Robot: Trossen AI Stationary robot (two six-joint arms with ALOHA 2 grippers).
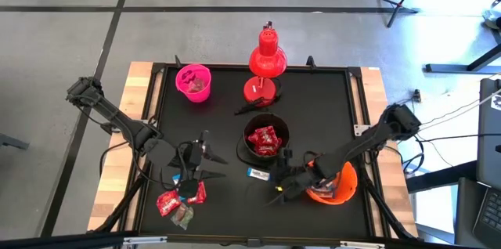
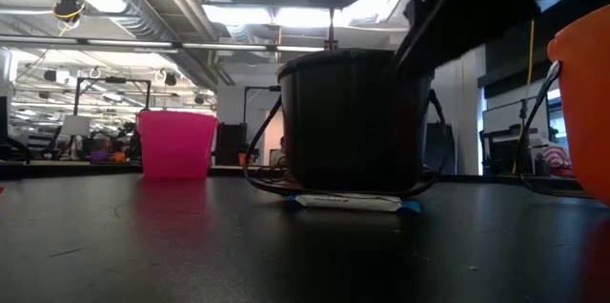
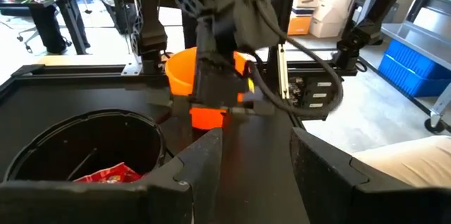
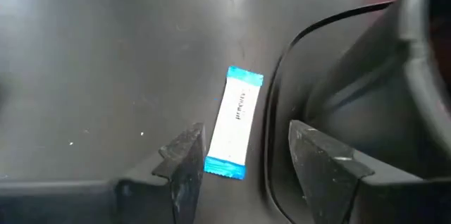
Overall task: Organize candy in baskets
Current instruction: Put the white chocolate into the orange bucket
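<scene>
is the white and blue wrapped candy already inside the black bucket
No, the white-and-blue wrapped candy lies flat on the black tabletop just outside the round black plastic bucket.

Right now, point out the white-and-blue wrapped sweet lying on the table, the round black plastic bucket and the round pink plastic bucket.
white-and-blue wrapped sweet (image 4: 235, 122): right wrist view, middle of its white wrapper.
round black plastic bucket (image 2: 348, 117): low view, front of its wall.
round pink plastic bucket (image 1: 193, 92): high view, near side of its wall.

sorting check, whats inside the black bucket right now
The black bucket holds a heap of red-wrapped candy. Anything beneath that top layer is covered, so the count and any other colours cannot be told.
</scene>
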